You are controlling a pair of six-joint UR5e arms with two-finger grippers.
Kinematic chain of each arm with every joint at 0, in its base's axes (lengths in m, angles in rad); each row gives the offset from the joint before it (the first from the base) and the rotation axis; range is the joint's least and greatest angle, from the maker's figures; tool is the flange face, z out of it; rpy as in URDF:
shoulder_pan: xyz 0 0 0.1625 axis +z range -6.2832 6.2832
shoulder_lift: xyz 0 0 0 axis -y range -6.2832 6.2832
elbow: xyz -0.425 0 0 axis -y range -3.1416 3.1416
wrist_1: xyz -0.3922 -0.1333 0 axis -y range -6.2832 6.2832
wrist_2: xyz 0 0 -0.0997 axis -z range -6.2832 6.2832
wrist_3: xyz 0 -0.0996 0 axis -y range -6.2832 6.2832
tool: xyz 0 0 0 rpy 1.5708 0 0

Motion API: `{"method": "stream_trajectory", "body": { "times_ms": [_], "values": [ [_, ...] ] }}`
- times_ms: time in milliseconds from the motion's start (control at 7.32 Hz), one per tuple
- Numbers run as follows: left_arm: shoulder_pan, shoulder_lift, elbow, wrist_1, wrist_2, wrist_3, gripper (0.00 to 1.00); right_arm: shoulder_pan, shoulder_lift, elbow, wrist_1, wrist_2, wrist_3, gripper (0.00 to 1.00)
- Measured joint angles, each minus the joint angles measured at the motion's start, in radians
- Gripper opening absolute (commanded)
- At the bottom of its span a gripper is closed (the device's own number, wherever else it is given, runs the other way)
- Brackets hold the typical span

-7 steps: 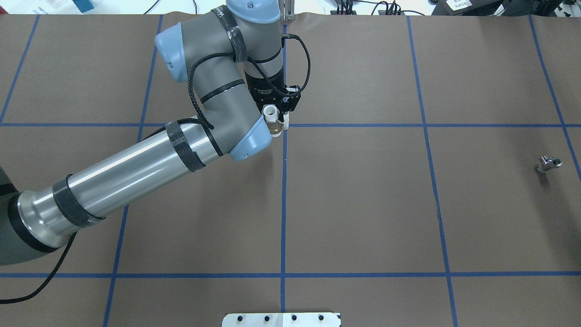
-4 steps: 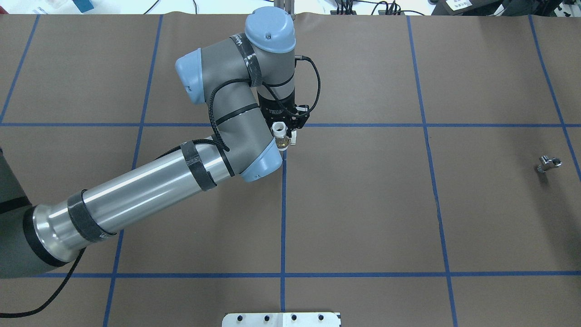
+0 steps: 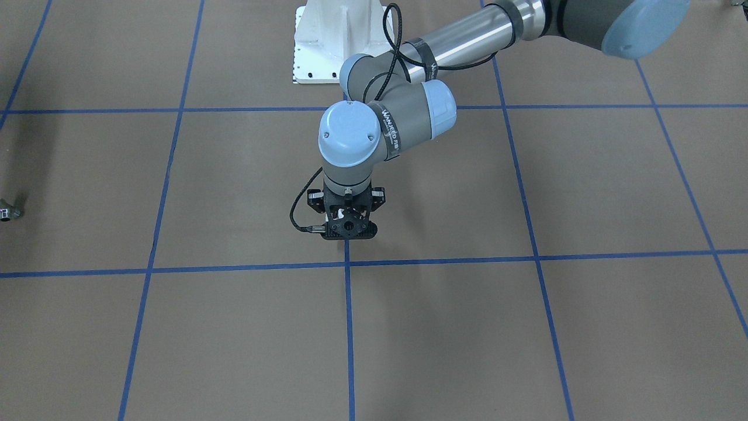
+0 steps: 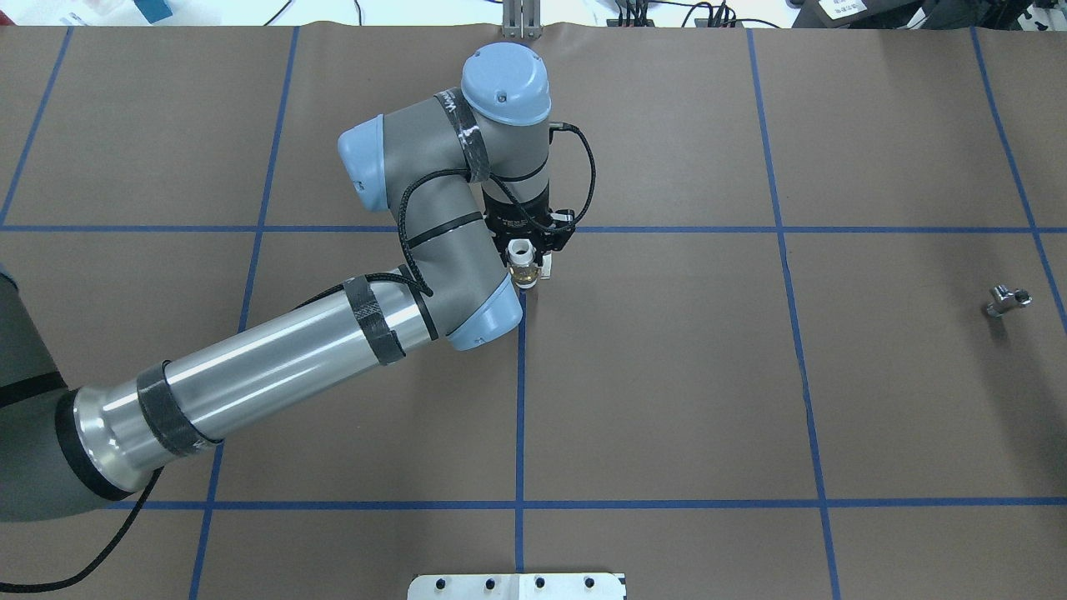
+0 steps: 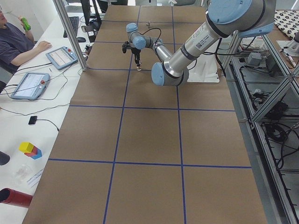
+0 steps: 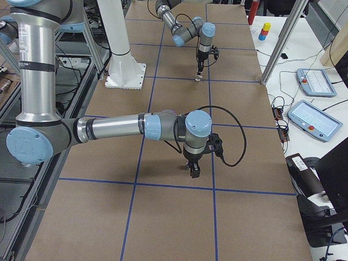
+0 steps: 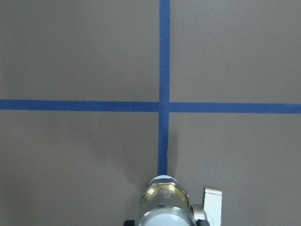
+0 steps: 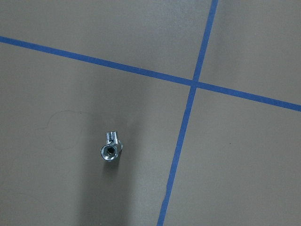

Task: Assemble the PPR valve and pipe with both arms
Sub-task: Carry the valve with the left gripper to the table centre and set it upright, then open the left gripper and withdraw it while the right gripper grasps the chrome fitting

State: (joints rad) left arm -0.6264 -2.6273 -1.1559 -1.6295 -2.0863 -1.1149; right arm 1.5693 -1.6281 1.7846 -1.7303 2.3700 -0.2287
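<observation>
Brown paper covers the table [image 4: 667,375], marked into squares by blue tape lines [image 4: 783,333]. The left gripper [image 4: 532,257] points straight down, its fingers pinched on the PPR valve [image 4: 522,265]. The valve is held upright, with the white ring socket uppermost, the brass middle beneath and the small white handle sticking out to one side. It sits over the centre tape line, just on the robot's side of a crossing. Whether its lower end touches the paper cannot be told. The left arm [image 4: 267,367] reaches in from the overhead view's left, bent at the wrist joints, a black cable looped round them.

The pipe [image 4: 1009,300] lies alone on the paper far to the robot's right, well apart from the valve. The right wrist view looks down into its round open end, near a tape crossing. The right gripper [image 6: 194,169] shows only in the exterior right view, hanging well above the paper. Whether its fingers are spread or pressed together cannot be told. A white pedestal base [image 3: 333,41] stands at the robot's edge of the table.
</observation>
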Motion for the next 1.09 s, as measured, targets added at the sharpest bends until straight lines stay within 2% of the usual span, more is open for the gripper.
{"method": "stream_trajectory", "body": {
  "times_ms": [546,820,956,1093],
  "values": [
    [0.002,0.003,-0.002,-0.018,0.019,-0.002,1.00,0.000,0.002,-0.001,0.000,0.000,0.000,0.99],
    [-0.011,0.012,-0.040,-0.027,0.017,-0.004,1.00,0.000,0.010,0.000,0.000,-0.001,0.000,0.99],
    [-0.034,0.045,-0.115,-0.003,0.013,0.001,1.00,0.000,0.016,0.000,0.000,-0.002,0.008,0.99],
    [-0.062,0.124,-0.248,0.044,0.011,0.031,1.00,-0.007,0.026,-0.001,0.001,-0.003,0.023,0.99]
  ]
}}
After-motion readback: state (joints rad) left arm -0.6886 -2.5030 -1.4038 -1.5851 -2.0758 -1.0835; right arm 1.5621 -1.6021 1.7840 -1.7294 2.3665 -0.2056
